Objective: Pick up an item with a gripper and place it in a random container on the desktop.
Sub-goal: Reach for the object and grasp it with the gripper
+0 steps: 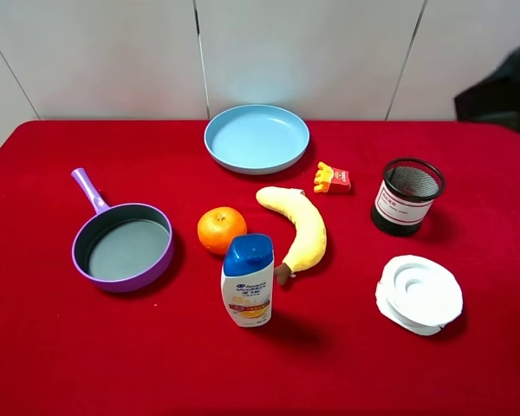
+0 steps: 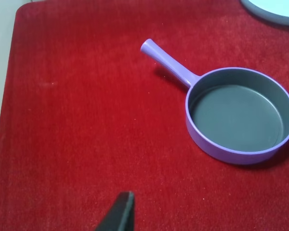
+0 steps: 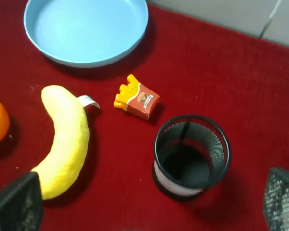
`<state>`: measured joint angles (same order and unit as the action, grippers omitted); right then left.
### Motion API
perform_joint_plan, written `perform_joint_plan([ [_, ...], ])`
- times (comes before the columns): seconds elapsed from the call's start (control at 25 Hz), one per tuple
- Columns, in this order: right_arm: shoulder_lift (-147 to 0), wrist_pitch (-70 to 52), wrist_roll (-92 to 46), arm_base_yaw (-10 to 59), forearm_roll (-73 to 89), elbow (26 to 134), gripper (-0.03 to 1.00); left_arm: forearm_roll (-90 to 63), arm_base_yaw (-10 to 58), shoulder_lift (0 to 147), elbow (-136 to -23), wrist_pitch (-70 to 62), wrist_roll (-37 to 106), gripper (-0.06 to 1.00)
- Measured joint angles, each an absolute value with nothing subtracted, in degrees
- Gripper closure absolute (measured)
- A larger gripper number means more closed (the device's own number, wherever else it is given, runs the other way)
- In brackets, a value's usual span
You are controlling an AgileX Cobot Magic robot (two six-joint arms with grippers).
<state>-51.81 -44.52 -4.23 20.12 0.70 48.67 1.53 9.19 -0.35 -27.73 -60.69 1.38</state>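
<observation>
Red desktop (image 1: 52, 364), white wall behind. Banana (image 1: 302, 227) lies near centre, stem toward 6 o'clock. Plate (image 1: 256, 139) at 12 o'clock from banana, apart. Right gripper (image 3: 150, 211) jaws wide apart, holding nothing. Left gripper (image 2: 121, 214): only one finger visible, state cannot tell.

Around one banana (image 1: 305, 227) sit one orange (image 1: 221, 230), one plate (image 1: 256, 139), one pan (image 1: 126, 250), one fries toy (image 1: 333, 178), one cup (image 1: 407, 198), one bottle (image 1: 247, 282) and one white dish (image 1: 420, 295).

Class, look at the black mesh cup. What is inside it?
Nothing shows inside the black mesh cup: the right wrist view looks down onto its bare dark bottom. Its own wall hides an edge strip of that bottom.
</observation>
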Motion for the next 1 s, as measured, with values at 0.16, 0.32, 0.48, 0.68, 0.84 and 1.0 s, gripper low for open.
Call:
perform_joint_plan([
  [0.16,-56.5,-41.1,-5.1,20.1,1.0,49.7,0.27,1.5,9.2,-0.3,-27.7,-60.7,1.4,-0.05],
  [0.32,-61.2,-37.1,-5.2,20.1,1.5,49.8,0.27,1.5,9.2,-0.3,-27.7,-60.7,1.4,-0.05],
  [0.48,-65.4,-34.0,-5.2,20.6,1.8,49.8,0.27,1.5,9.2,-0.3,-27.7,-60.7,1.4,-0.05],
  [0.68,-70.3,-30.3,-5.3,23.0,1.8,50.1,0.27,1.5,9.2,-0.3,-27.7,-60.7,1.4,-0.05],
  [0.84,-74.1,-29.6,-5.3,24.9,1.8,52.5,0.27,1.5,9.2,-0.3,-27.7,-60.7,1.4,-0.05],
  [1.0,-77.7,-29.5,-5.3,26.1,1.8,54.8,0.27,1.5,9.2,-0.3,-27.7,-60.7,1.4,-0.05],
])
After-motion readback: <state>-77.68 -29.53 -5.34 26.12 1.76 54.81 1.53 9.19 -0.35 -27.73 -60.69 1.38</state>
